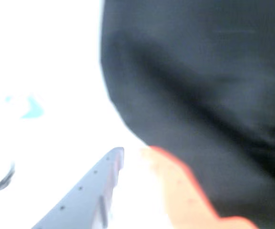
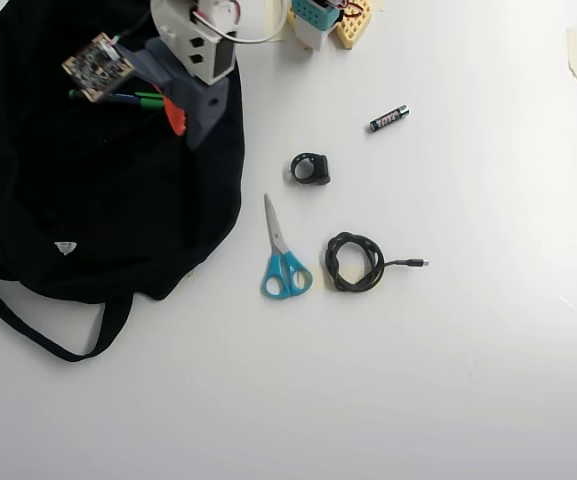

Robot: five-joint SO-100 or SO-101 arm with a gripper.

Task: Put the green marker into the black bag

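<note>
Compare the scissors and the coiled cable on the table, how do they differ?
In the overhead view, the scissors have blue handles and pale blades; the cable is all black. The scissors lie closed in a straight line, blades pointing to the picture's top; the cable is wound into a loop with one plug end trailing right. Both lie untouched on the white table, side by side, outside the bag.

Green marker [image 2: 128, 98] in black bag, empty end effector [image 2: 173, 112] over it

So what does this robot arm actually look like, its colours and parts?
In the overhead view the arm is mostly white plastic with a grey section lower down, a bare circuit board mounted beside it and thin cables looping near the top. The gripper has one bright orange finger. The blurred wrist view shows a pale grey finger with small dots along it, beside an orange one.
</note>
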